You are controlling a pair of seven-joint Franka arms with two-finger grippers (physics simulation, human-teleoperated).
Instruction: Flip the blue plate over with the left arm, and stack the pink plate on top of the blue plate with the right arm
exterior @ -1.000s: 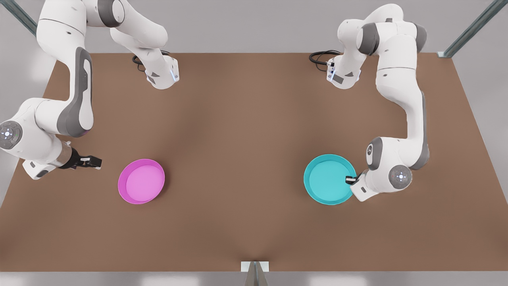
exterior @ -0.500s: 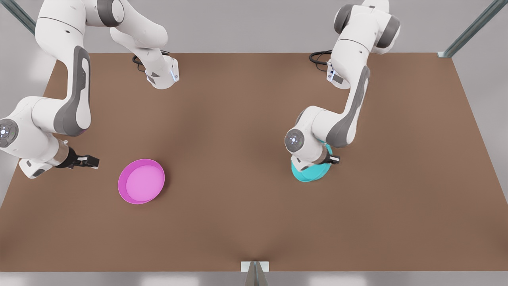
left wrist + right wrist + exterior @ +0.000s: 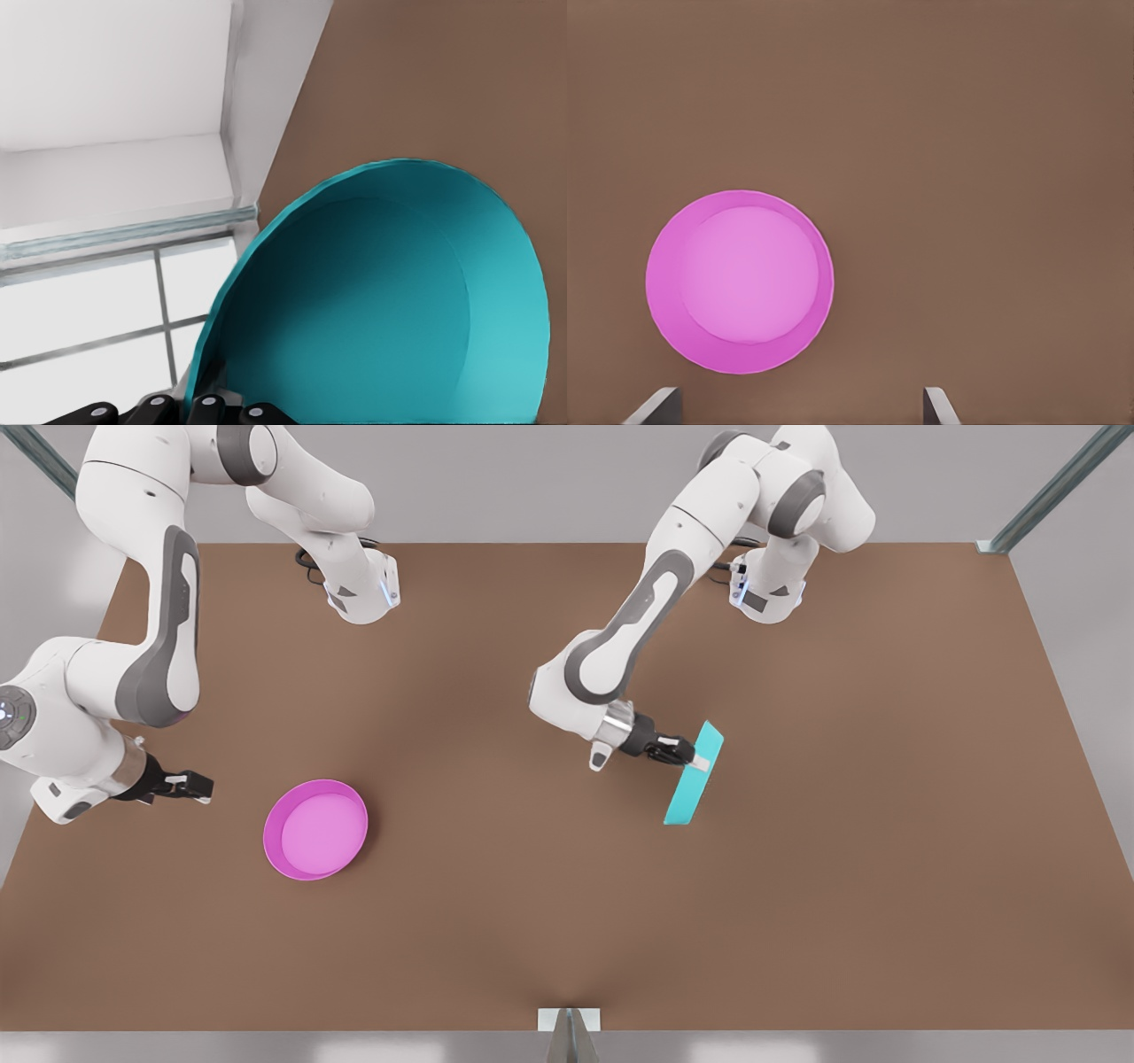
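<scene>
Blue plate (image 3: 693,775): held clear of table (image 3: 567,921), on edge, seen edge-on in front view, toward that view's right. Left gripper (image 3: 695,760) clamped on rim; hollow side faces wrist camera (image 3: 390,301). Judged light, rigid plastic, smooth; thin rim is sole purchase, slip risk mid-turn. Pink plate (image 3: 315,829) flat, hollow up, well apart. Right gripper (image 3: 197,786) beside it, fingers spread (image 3: 656,409), waiting. Rim grip advised there also.
</scene>
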